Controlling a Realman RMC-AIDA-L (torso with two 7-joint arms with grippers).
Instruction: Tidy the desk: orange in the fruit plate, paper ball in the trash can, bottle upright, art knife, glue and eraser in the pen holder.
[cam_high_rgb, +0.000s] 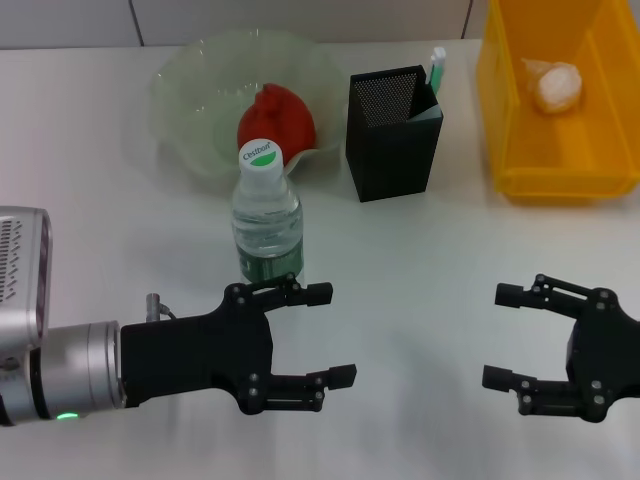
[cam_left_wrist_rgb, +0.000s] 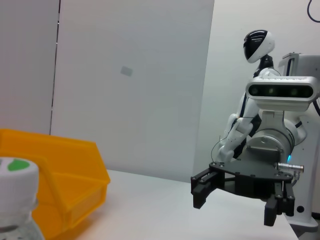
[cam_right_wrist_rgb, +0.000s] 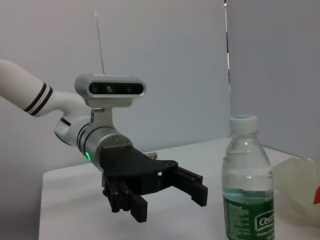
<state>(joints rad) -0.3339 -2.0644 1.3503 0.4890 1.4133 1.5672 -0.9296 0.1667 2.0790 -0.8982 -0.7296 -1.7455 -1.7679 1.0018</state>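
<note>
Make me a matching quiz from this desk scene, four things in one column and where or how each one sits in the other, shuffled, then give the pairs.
Column one:
1. bottle
2. paper ball
3. pen holder
4. left gripper

Column two:
A. inside the yellow bin
B. open, empty, beside the bottle
C. upright, in front of the fruit plate
D. between plate and bin

Pairs: 1-C, 2-A, 3-D, 4-B

- The water bottle (cam_high_rgb: 267, 215) hides the front rim of the fruit plate (cam_high_rgb: 190, 80), and its base sits behind the left gripper (cam_high_rgb: 325, 335).
- The pen holder (cam_high_rgb: 392, 132) conceals all but the top of a green-and-white item (cam_high_rgb: 437, 68).
- The yellow bin (cam_high_rgb: 520, 150) is cropped at the frame's edge.
</note>
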